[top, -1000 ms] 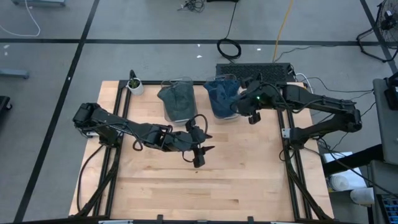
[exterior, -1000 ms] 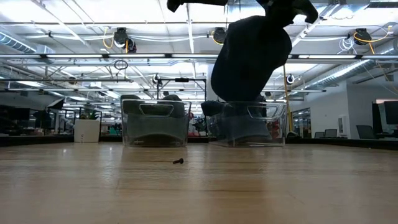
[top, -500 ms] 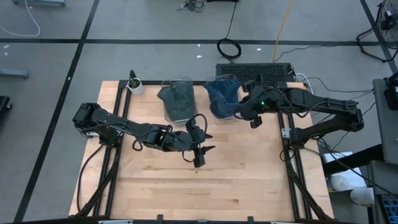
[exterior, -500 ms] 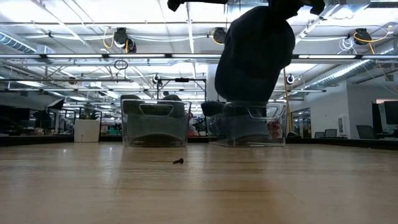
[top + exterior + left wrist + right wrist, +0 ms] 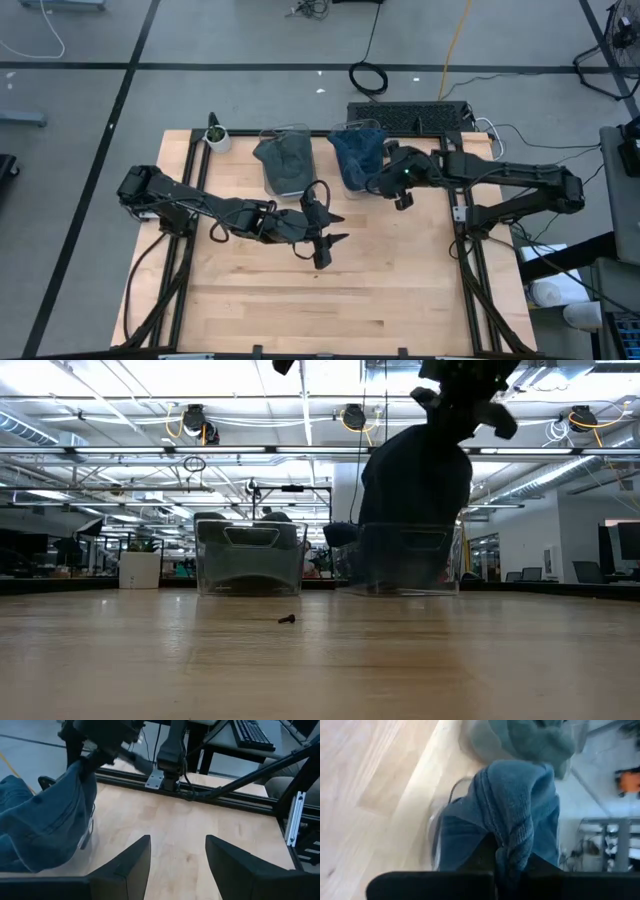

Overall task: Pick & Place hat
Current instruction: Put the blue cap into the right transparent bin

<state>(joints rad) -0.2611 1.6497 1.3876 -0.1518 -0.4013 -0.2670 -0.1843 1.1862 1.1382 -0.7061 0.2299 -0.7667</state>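
The right gripper (image 5: 385, 180) is sitting right of centre in the upper half of the high view, its jaws clenched on the blue hat (image 5: 358, 157), which is hanging over the right bin (image 5: 352, 180). In the right wrist view the fingers are mostly hidden: only a dark bar is showing at the bottom edge, with a fold of the hat (image 5: 512, 820) bunching between them and the bin's clear rim (image 5: 436, 827) blurring beneath. In the low view the hat (image 5: 415, 485) is reading as a dark mass above centre right, covering much of the bin (image 5: 400, 565); the arm above it is cut off by the top edge.

The left gripper (image 5: 328, 238) is hovering over the bare wood near the middle of the high view, its jaws released and holding nothing; in the left wrist view both dark fingers (image 5: 122, 870) are spreading apart at the bottom of the frame. The hat (image 5: 42, 820) is cut off at that frame's left edge.

The left bin (image 5: 283, 160) is holding a grey-green hat (image 5: 281, 155), its shape hard to make out. A small plant pot (image 5: 217, 137) is standing at the upper left corner of the wooden surface (image 5: 300, 300). A tiny dark screw (image 5: 286, 619) is lying on the surface in the low view.

Beyond the surface, a black mesh-topped object is lying on the grey floor (image 5: 200, 35) beside a coiled cable (image 5: 368, 77), and the low view is showing ceiling lights (image 5: 195, 420) and desks.
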